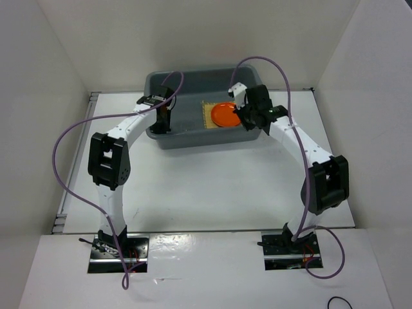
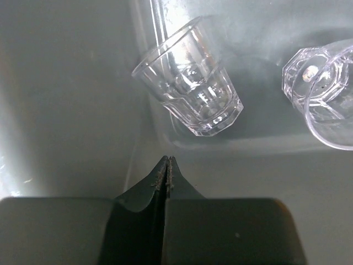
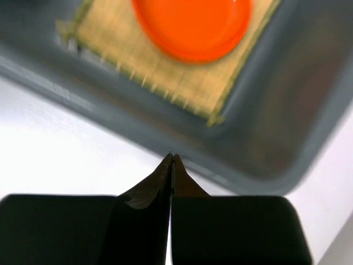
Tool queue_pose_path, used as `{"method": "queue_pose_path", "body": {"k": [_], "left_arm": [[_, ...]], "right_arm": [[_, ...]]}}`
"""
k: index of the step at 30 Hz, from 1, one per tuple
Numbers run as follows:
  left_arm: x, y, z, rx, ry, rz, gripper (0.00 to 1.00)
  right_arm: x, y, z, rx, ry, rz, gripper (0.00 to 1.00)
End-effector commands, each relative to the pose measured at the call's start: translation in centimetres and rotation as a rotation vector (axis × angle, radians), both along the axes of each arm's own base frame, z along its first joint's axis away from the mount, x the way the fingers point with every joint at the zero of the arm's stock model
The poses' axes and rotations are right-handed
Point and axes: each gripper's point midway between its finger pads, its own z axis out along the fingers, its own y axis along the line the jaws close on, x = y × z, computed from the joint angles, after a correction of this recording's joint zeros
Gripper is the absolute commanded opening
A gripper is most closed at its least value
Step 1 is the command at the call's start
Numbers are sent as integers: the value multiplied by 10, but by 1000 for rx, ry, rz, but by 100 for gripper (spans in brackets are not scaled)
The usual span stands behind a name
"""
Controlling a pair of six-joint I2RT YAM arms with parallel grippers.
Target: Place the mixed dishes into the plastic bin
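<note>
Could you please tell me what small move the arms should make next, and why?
Probably lift both arms back from the bin. The mat, the plate on it, a cup and a second cup lie inside. The left gripper and right gripper are shut and empty, and no dish shows on the table.

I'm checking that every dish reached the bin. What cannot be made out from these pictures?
Black dish: in no view; top view, left arm and right arm cover parts of the bin.
Second clear cup: left wrist view, cut off by the frame edge.
Orange plate and mat: right wrist view, blurred, cut by the top edge.
</note>
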Motion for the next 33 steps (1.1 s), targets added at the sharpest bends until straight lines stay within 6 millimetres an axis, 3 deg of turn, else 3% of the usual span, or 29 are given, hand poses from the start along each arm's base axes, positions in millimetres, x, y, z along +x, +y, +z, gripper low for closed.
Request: {"method": "queue_pose_path", "body": {"k": [1, 3, 4, 5, 7, 12, 18, 19, 21, 23, 28, 29, 33], "left_arm": [[-18, 2, 2, 10, 48, -23, 0], [-20, 4, -1, 20, 55, -19, 0], [-20, 4, -1, 21, 55, -19, 0], [-20, 4, -1, 21, 55, -19, 0], [-20, 4, -1, 21, 55, -19, 0], [-20, 6, 4, 26, 43, -15, 0], [-22, 4, 4, 14, 45, -11, 0], [-25, 3, 5, 4, 48, -15, 0], [-28, 2, 10, -11, 41, -21, 0], [-36, -1, 8, -33, 57, -23, 0], [-63, -8, 11, -118, 74, -23, 0], [-78, -10, 10, -149, 97, -28, 0], [-111, -19, 9, -226, 132, -28, 0]], "right_arm": [[32, 8, 78, 77, -256, -58, 0], [44, 5, 73, 51, -260, -90, 0], [54, -2, 49, 22, -213, -125, 0], [63, -5, 47, 20, -211, -135, 0], [73, -17, 15, -1, -136, -166, 0], [77, -26, -7, -59, -114, -158, 0], [49, -32, -18, -77, -71, -122, 0], [38, -33, -27, -84, -30, -112, 0], [27, -33, -21, -79, -32, -80, 0], [7, -37, -32, -99, 11, -54, 0], [-44, -46, -38, -182, 47, 63, 0], [-54, -48, -39, -186, 70, 81, 0], [-82, -55, -25, -202, 71, 107, 0]]}}
